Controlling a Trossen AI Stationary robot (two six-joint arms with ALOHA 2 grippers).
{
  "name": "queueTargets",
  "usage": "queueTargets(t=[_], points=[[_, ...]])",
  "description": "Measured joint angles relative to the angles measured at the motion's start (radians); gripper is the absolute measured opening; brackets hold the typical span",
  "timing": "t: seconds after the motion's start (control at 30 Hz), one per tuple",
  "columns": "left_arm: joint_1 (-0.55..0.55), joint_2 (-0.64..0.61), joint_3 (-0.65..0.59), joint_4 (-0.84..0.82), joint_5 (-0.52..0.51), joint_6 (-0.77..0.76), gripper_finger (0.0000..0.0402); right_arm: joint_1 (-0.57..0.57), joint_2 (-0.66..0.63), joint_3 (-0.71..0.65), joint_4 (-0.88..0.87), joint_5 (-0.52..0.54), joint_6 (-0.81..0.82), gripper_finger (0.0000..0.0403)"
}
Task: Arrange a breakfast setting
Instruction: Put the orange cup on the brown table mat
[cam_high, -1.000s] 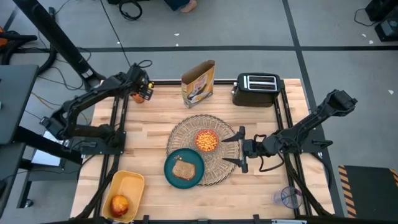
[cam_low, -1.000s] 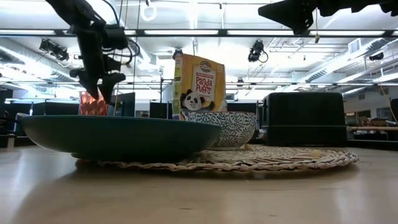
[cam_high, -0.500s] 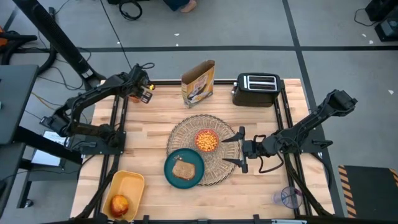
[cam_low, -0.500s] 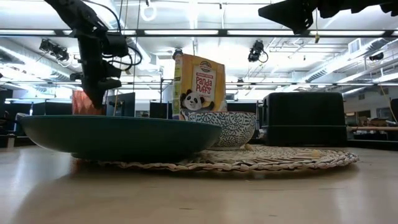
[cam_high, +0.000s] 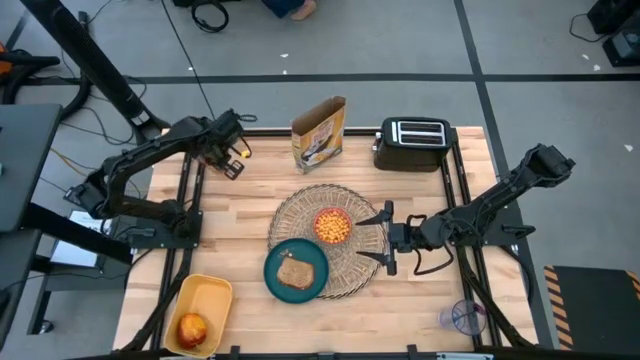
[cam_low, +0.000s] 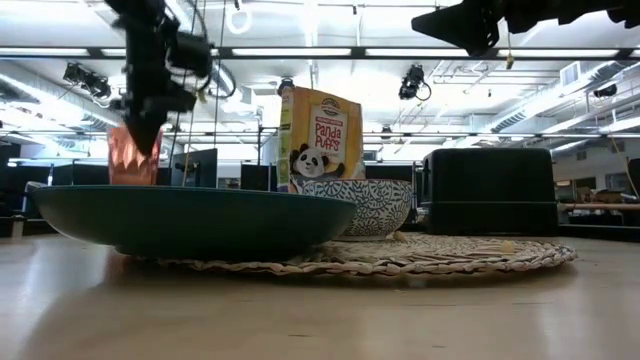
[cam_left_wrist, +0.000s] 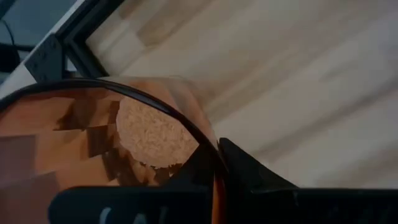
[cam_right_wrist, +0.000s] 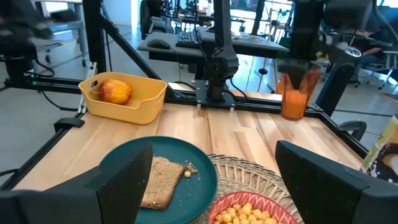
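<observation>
Since a second ago, the cup (cam_low: 133, 153) has been grasped by the left gripper (cam_high: 228, 155) at the far left corner; in the low view it is seen beyond the plate. In the left wrist view the cup (cam_left_wrist: 106, 152) is seen clamped at its rim between the dark fingers (cam_left_wrist: 249, 177), with bare wood beside it. From the right wrist view the cup (cam_right_wrist: 295, 97) is seen across the table, held by the left arm.

Nothing else has been shifted. The placemat (cam_high: 300, 210) lies at the middle of the table (cam_high: 240, 210). The bowl (cam_high: 333, 226), filled with round orange cereal, rests on the mat, and the plate (cam_high: 272, 275) overlaps the mat's near left edge. The toast (cam_high: 296, 273) lies flat on the plate. The apple (cam_high: 192, 328) sits in a yellow tub (cam_high: 205, 295) at the near left corner. A cereal box (cam_high: 320, 132) and a black toaster (cam_high: 411, 144) stand upright along the far edge, the box to the left of the toaster.

The right gripper (cam_high: 385, 238) is held at the mat's right edge, just beside the bowl, with its fingers (cam_right_wrist: 124, 174) spread wide and nothing between them.
</observation>
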Motion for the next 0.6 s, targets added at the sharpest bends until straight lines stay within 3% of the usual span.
queueTargets(t=[0.2,0.3,0.6], points=[[-0.211,0.0,0.159,-0.228,0.004,-0.114,0.0017,-0.019,0.0,0.0,0.0,0.0,0.027,0.0348],[-0.349,0.0,0.233,-0.277,0.053,-0.194,0.0017,-0.019,0.0,0.0,0.0,0.003,0.065,0.0348],[-0.801,0.03,0.379,-0.183,0.099,-0.408,0.0017,-0.033,0.087,0.061,-0.036,-0.022,0.118,0.0374]])
